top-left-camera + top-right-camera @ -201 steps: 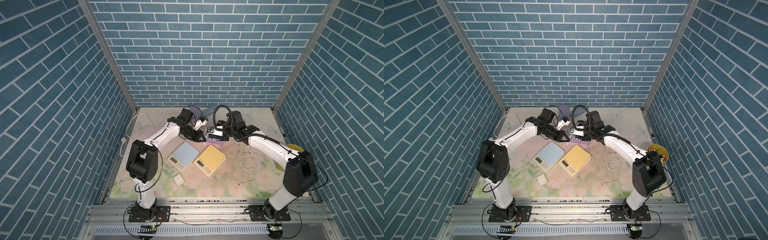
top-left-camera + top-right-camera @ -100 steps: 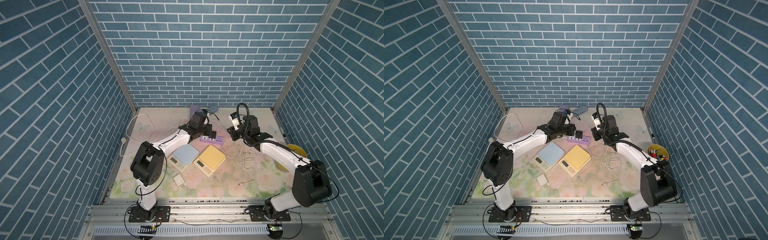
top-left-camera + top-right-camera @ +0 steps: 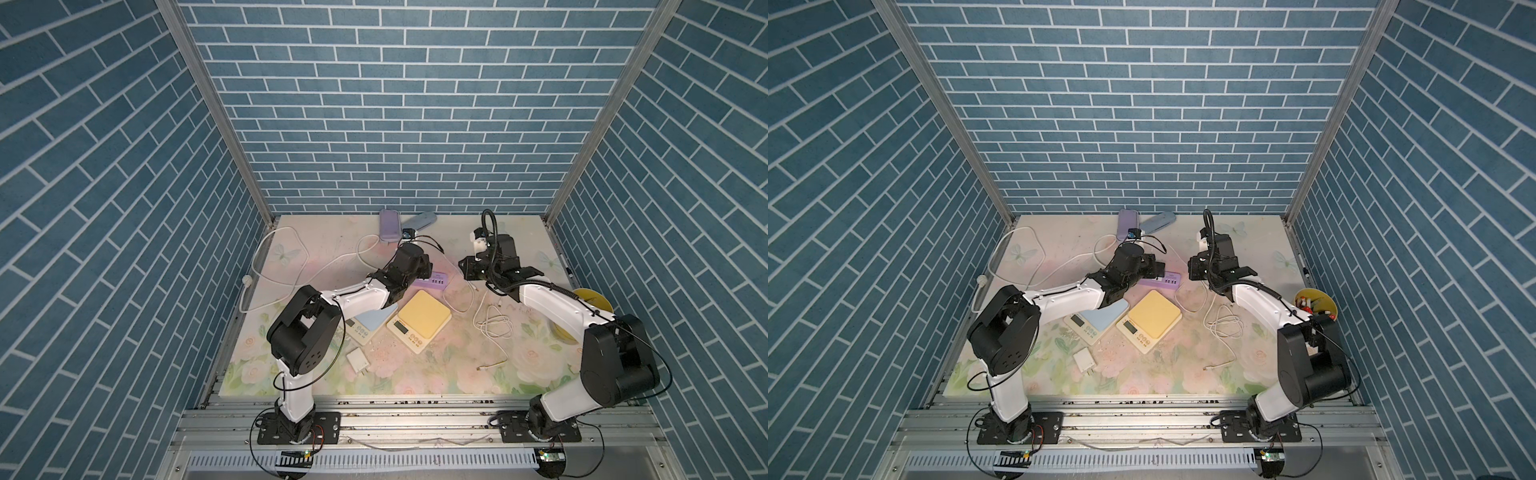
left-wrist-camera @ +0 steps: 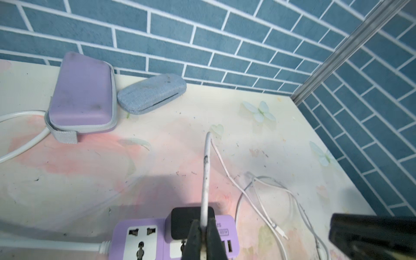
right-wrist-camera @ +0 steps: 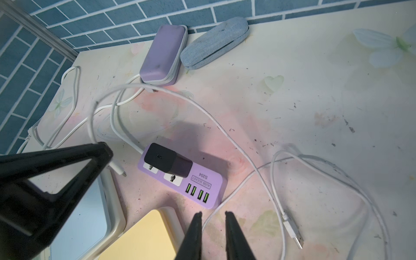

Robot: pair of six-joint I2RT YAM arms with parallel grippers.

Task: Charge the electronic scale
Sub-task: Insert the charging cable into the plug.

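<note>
Two electronic scales lie side by side mid-table: a yellow-topped scale [image 3: 419, 320] [image 5: 144, 236] and a blue-topped scale [image 3: 372, 322], partly under my left arm. Behind them lies a purple power strip [image 3: 434, 281] [image 5: 202, 186] with a black adapter [image 5: 166, 161] [image 4: 182, 222] plugged in. My left gripper [image 4: 203, 222] [image 3: 428, 270] is shut on a white cable [image 4: 206, 180] just above the adapter. The cable's small plug [image 5: 117, 167] sticks out below the fingers, apart from the adapter. My right gripper [image 5: 212, 213] [image 3: 465, 268] hovers right of the strip, open and empty.
More white cable [image 3: 494, 324] lies coiled right of the yellow scale, with a USB plug [image 5: 292, 234] at its end. A purple case [image 3: 390, 224] and a grey-blue case [image 3: 419, 219] sit by the back wall. A white adapter [image 3: 357, 358] lies near the front, a yellow bowl [image 3: 592, 301] at the right edge.
The right gripper has drawn back to the right, away from the power strip, and its jaws have narrowed. The left gripper has moved over the strip, still shut on the cable.
</note>
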